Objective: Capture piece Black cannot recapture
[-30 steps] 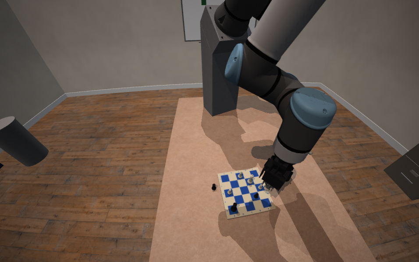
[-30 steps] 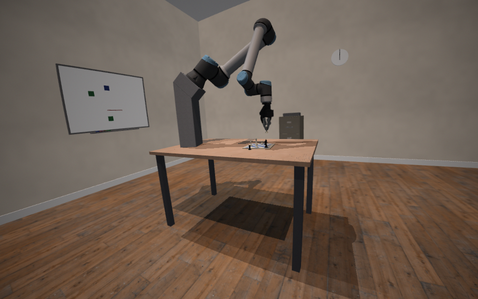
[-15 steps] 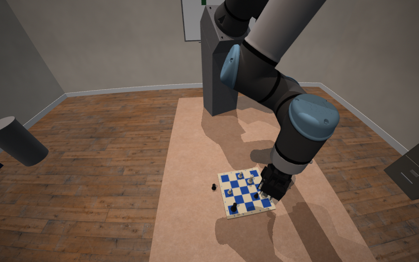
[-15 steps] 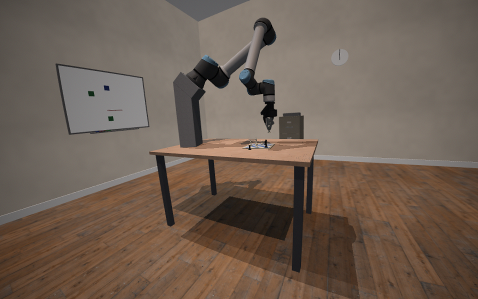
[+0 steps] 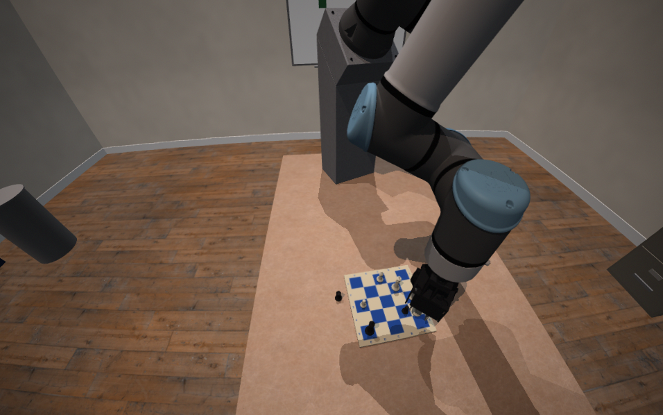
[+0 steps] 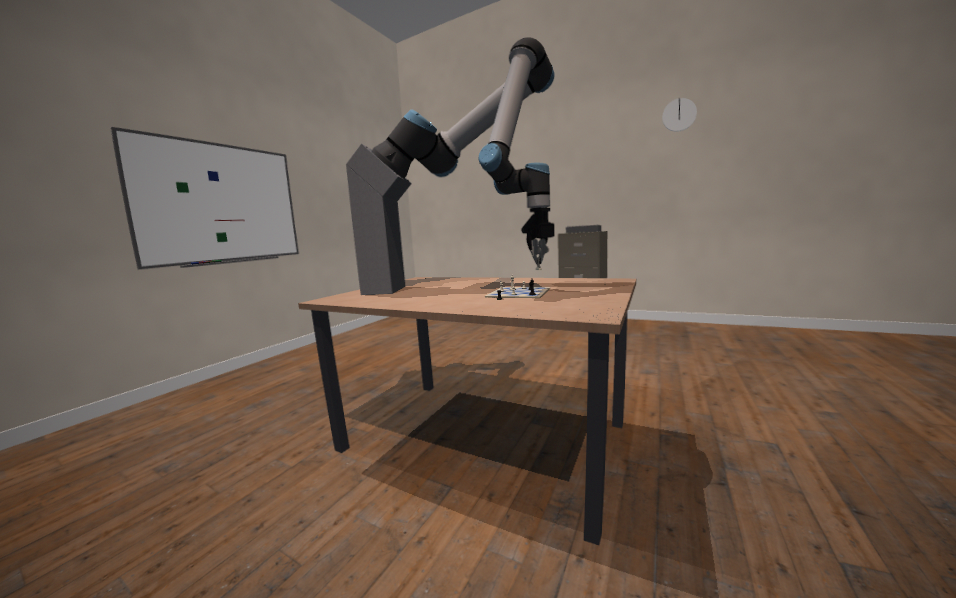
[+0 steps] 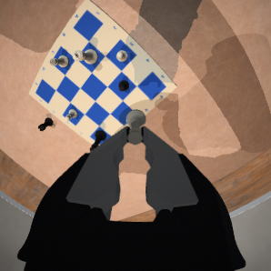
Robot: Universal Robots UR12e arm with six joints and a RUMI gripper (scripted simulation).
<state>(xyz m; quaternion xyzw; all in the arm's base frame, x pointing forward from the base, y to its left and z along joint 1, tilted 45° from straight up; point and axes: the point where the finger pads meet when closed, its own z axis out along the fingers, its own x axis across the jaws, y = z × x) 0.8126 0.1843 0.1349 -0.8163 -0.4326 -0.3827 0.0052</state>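
Observation:
My gripper (image 6: 538, 265) (image 7: 135, 127) is shut on a white piece (image 7: 135, 119), which looks grey in shade. It holds it above the board (image 5: 433, 330) (image 7: 32, 93). The held piece's exact type is unclear. A small black piece (image 5: 405, 309) (image 7: 124, 85) stands on B4. A tall black piece (image 5: 369, 328) (image 7: 100, 135) stands on E5. White pieces stand on A3 (image 7: 122, 55), B2 (image 5: 396, 284) (image 7: 91, 56), C1 (image 5: 380, 277) (image 7: 62, 60) and E3 (image 5: 363, 303) (image 7: 72, 114). A small black piece (image 5: 338, 295) (image 6: 499, 294) (image 7: 45, 124) stands upright on the table, off the board.
The table (image 5: 293, 273) (image 6: 437, 310) extends around the board. The grey pedestal (image 5: 342, 122) (image 6: 373, 232) stands at the table's back in the top view. In that view, the gripper body hides the board's right side, including A3.

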